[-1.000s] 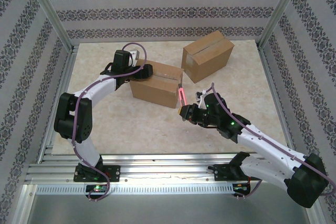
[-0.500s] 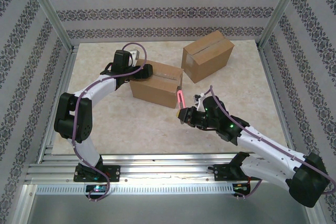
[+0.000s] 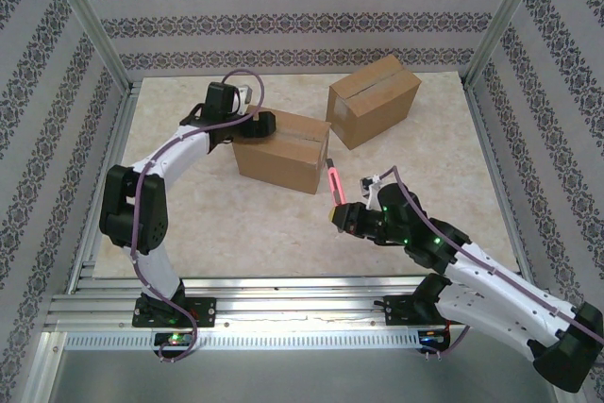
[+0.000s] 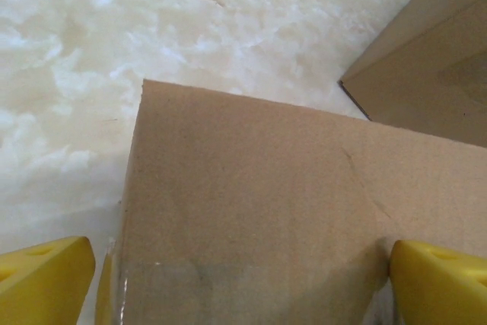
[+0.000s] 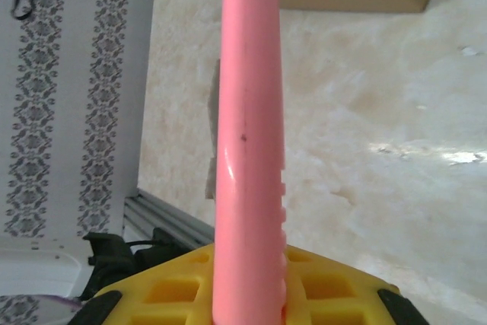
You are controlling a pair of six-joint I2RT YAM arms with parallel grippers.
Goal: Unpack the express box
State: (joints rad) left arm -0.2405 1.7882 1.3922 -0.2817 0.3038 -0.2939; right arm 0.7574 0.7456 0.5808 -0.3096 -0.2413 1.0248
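The express box point(image 3: 283, 153) is a brown cardboard carton with clear tape, lying mid-table. My left gripper point(image 3: 259, 125) stands open at its far left end, yellow fingers point(image 4: 46, 283) on either side of the carton's taped end point(image 4: 251, 211). My right gripper point(image 3: 343, 217) is shut on a pink cutter point(image 3: 335, 181), which points away from me, its tip just off the box's right end. In the right wrist view the pink cutter point(image 5: 247, 112) rises straight out of the yellow jaws of the right gripper point(image 5: 247, 306).
A second brown box point(image 3: 373, 101) sits at the back right, its corner point(image 4: 434, 74) close to the first. Metal frame posts point(image 3: 90, 25) and patterned walls ring the beige tabletop point(image 3: 236, 224). An aluminium rail point(image 3: 283, 294) runs along the near edge.
The right arm has drawn back to the right and toward the near edge, taking the pink cutter off the box's right end. The left gripper stays at the box.
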